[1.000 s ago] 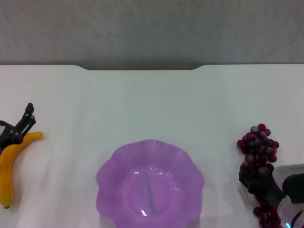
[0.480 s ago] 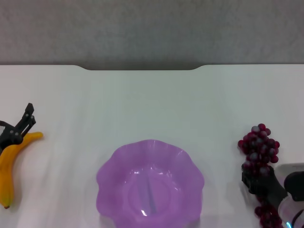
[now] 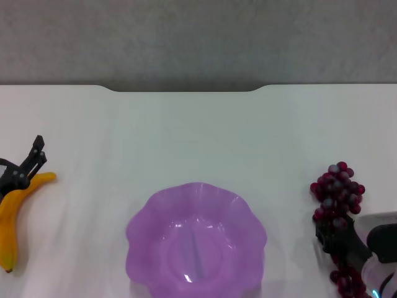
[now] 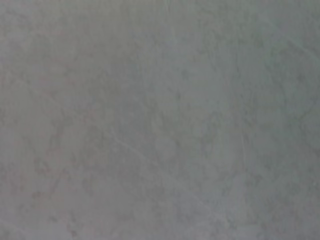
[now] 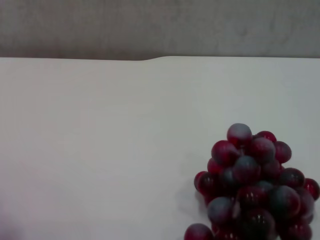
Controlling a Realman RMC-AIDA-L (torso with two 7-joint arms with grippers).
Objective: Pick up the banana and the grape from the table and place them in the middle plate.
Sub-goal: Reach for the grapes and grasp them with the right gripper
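The banana (image 3: 12,220) lies on the white table (image 3: 198,130) at the far left, dark tip toward me. My left gripper (image 3: 40,150) is high above its far end, fingers wide open and empty. The grape bunch (image 3: 338,186) lies at the right, and it also shows in the right wrist view (image 5: 250,185). My right gripper (image 3: 337,239) sits over the middle of the bunch and hides part of it. The purple scalloped middle plate (image 3: 139,230) stands at the near centre and is empty. The left wrist view shows only a grey surface.
The table's notched far edge (image 3: 186,90) borders a grey floor (image 3: 198,37). Bare tabletop lies between the plate and each fruit.
My right gripper has closed slightly over the grape bunch. The bunch, the banana and my left gripper have stayed in place.
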